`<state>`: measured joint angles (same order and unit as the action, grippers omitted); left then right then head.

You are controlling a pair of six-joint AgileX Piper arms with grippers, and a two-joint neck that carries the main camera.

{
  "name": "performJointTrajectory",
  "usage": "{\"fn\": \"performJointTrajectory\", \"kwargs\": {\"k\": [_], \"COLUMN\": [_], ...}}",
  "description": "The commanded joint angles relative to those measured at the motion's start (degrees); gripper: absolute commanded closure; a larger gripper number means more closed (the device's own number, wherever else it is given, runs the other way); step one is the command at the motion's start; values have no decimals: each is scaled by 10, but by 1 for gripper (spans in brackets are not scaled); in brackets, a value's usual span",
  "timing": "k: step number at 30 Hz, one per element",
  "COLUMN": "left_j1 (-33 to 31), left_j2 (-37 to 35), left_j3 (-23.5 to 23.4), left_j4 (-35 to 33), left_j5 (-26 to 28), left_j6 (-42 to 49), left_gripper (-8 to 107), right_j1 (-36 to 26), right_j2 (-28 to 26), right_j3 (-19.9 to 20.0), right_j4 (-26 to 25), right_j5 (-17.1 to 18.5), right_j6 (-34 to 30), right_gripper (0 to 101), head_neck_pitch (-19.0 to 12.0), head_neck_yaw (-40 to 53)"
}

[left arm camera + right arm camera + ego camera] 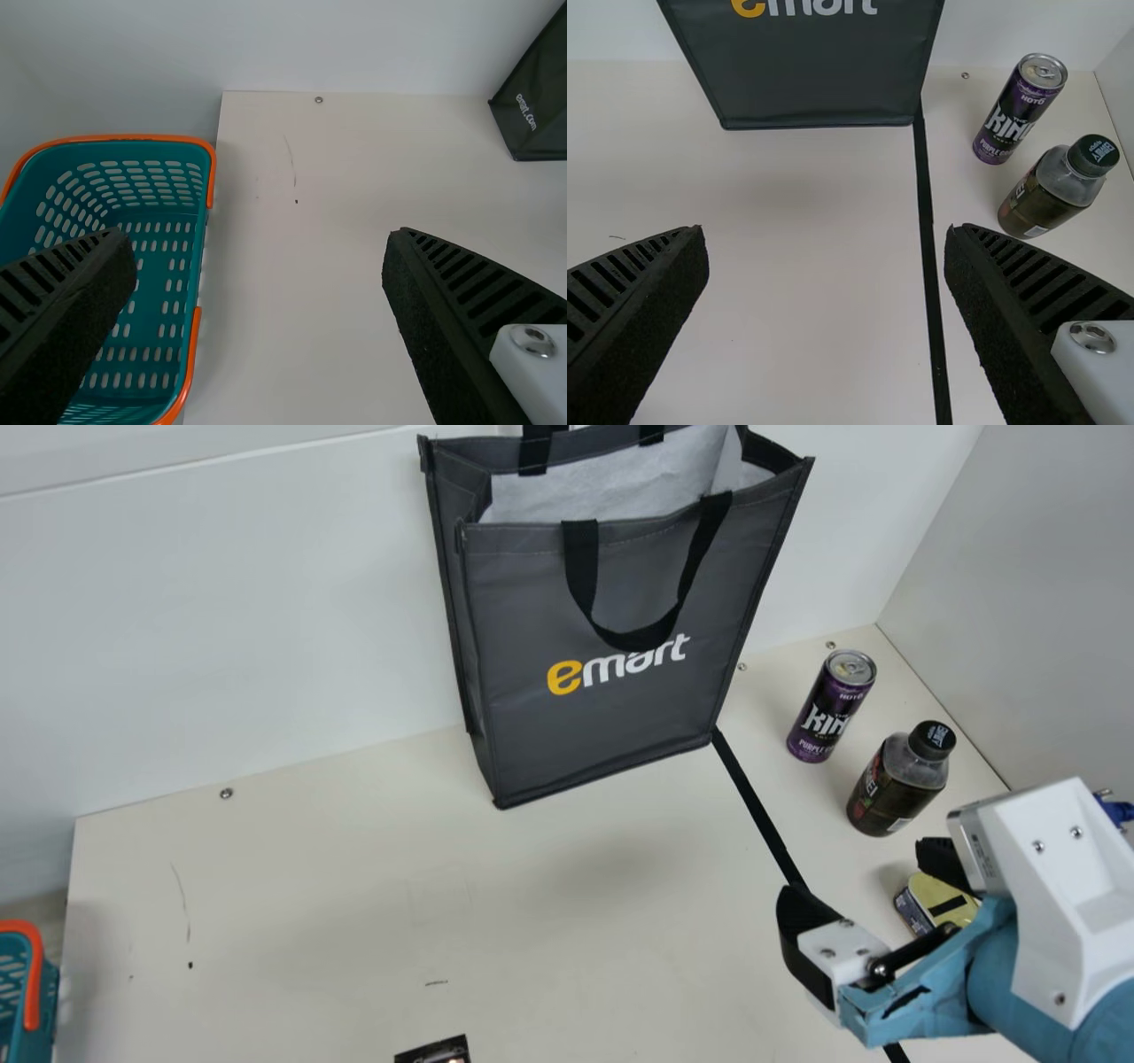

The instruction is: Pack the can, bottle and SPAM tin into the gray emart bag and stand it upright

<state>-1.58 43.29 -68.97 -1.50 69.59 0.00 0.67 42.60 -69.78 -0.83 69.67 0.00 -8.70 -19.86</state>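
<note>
Main view: one tin [928, 891], apparently

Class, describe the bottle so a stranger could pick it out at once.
Find the gray emart bag by the wall, then cross the black line at its right. The dark bottle stands beyond, nearer the robot than the purple can. Unlike the can, it has a dark cap above narrowing shoulders.

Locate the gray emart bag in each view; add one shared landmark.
Main view: emart bag, top, just right of centre.
Left wrist view: upper right corner, cut off.
Right wrist view: top, just left of centre, cut off.
Landmark: back edge of the table, along the wall.
</note>
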Motion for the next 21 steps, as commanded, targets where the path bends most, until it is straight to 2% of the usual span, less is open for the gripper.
{"fn": "performJointTrajectory", "kwargs": {"k": [1,12,21], "left_j1": [0,0,0], "left_j2": [0,0,0], "left_j3": [0,0,0], "left_j4": [0,0,0], "left_j5": [0,0,0], "left_j6": [0,0,0], "left_gripper": [9,9,9], "right_j1": [0,2,11], "right_j2": [0,4,36], "right_j3": [0,-4,-44], "right_j4": [0,-2,-12], "right_j5": [0,-1,-1], "right_j6": [0,-2,-18], "right_gripper": [6,6,6], "head_neck_pitch": [-13,-13,-13], "head_neck_yaw": [-1,-1,-1]}}
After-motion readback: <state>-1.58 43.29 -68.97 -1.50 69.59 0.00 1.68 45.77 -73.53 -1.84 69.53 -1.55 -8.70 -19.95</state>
